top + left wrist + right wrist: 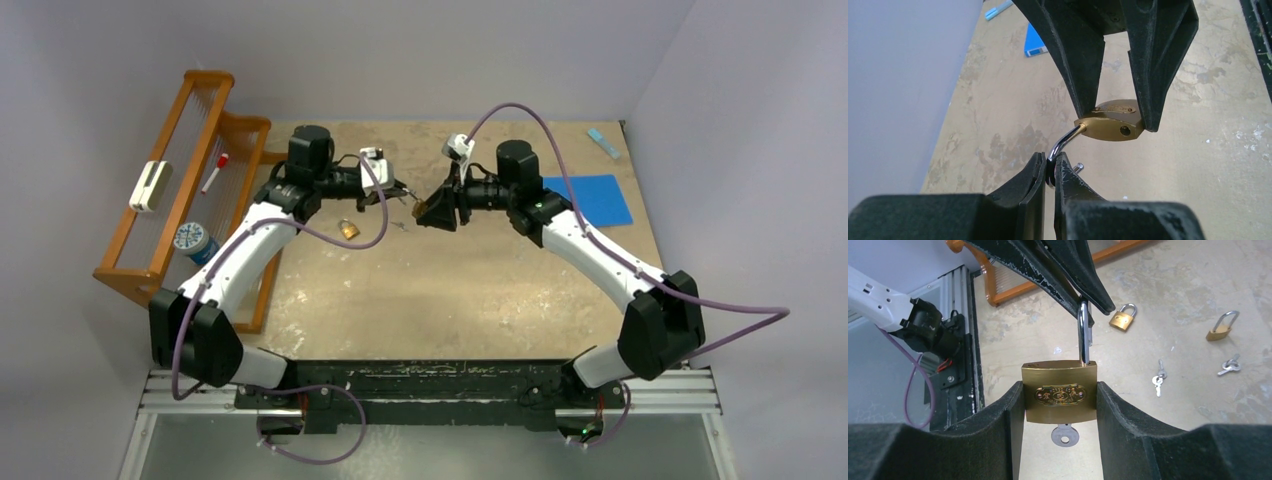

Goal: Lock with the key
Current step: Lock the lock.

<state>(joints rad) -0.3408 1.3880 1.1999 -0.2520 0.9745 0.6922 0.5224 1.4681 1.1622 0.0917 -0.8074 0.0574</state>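
Note:
A brass padlock (1059,392) hangs in the air between my two grippers, above the table's middle (421,208). My right gripper (1059,400) is opening at the sides of its body. A silver key (1064,434) sticks out of the keyhole at the bottom. The steel shackle (1083,332) is open, with its free end (1078,167) out of the body. My left gripper (1050,167) is shut on the bend of the shackle (1063,145). The padlock body also shows in the left wrist view (1113,122).
Two more brass padlocks (1122,317) (1222,326) and two pairs of keys (1158,380) (1229,366) lie on the table. A wooden rack (190,180) stands at the left. A blue sheet (590,198) and a light-blue piece (603,142) lie at the back right.

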